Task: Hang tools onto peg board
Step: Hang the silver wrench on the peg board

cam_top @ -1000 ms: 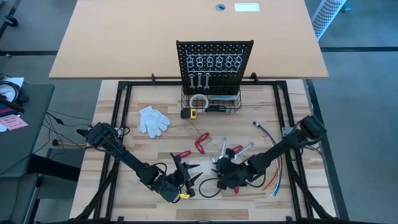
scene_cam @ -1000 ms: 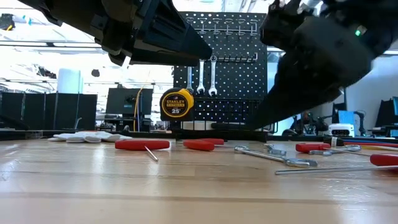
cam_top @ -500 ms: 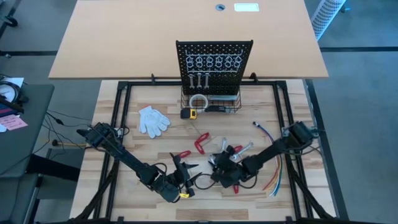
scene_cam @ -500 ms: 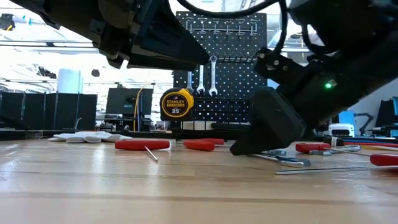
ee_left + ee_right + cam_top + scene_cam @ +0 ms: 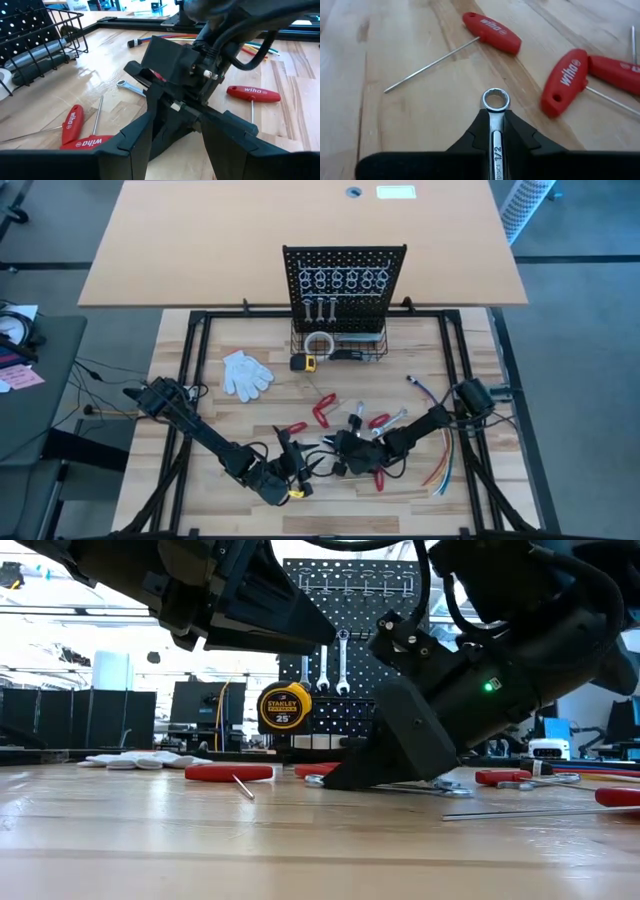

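High view, right pincer (image 5: 338,452): low over the wooden surface (image 5: 210,420), near the front, among scattered tools.
High view, left pincer (image 5: 296,463): just beside the right one, toward the front left; finger gap unclear here.
High view, peg board (image 5: 345,280): upright at the far edge, three wrenches (image 5: 320,309) hanging on it, black basket (image 5: 340,346) at its base.
High view, other things: white glove (image 5: 245,373) and yellow tape measure (image 5: 304,362) near the basket; coloured wires (image 5: 440,465) at the right.
Low view, right pincer (image 5: 345,778): tip down at the surface, over a silver wrench (image 5: 440,787).
Left wrist view, left pincer (image 5: 175,137): fingers partly apart, holding nothing, the right pincer just ahead.
Right wrist view, right pincer (image 5: 495,131): fingers closed narrowly on the wrench shank, the ring end (image 5: 495,99) sticking out; red-handled tools (image 5: 492,33) lie beyond.
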Action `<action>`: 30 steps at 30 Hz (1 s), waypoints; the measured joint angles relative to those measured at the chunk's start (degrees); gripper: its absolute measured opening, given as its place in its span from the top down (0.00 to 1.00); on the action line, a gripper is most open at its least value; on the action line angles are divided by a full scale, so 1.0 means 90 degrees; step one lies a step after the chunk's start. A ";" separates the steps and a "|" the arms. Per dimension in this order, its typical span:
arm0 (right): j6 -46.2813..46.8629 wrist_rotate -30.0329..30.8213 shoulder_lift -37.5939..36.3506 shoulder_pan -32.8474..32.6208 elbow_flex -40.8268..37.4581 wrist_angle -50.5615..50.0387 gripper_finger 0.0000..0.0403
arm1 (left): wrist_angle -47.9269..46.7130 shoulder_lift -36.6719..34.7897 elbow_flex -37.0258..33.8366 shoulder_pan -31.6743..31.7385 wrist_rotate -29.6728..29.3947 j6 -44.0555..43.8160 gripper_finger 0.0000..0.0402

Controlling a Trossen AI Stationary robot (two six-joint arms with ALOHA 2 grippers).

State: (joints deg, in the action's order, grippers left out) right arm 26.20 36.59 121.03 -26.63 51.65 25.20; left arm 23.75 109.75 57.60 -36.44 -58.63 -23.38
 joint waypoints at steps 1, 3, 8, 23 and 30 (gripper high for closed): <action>-0.0145 -0.0039 -0.0088 0.0000 -0.0002 0.0039 0.91 | -0.0003 0.0000 0.0000 0.0002 0.0000 0.0000 0.59; -0.0385 -0.0163 -0.0295 0.0000 -0.0013 0.0015 0.91 | -0.0007 0.0000 0.0000 0.0001 0.0000 0.0000 0.59; -0.0860 -0.0450 -0.0809 -0.0066 -0.0033 -0.0152 0.92 | -0.0010 0.0000 0.0000 0.0000 -0.0002 0.0000 0.59; -0.0743 0.0908 -0.1160 -0.0437 -0.0941 0.0663 0.92 | -0.0046 0.0000 0.0000 -0.0124 -0.0188 0.0122 0.59; -0.1784 0.1152 -0.1364 -0.0699 -0.2269 0.4915 0.92 | -0.0041 0.0000 0.0000 -0.0111 -0.0204 0.0340 0.59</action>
State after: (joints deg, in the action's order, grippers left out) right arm 10.14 46.95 108.76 -32.92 31.23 69.44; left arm 23.37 109.75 57.60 -37.44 -60.47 -20.31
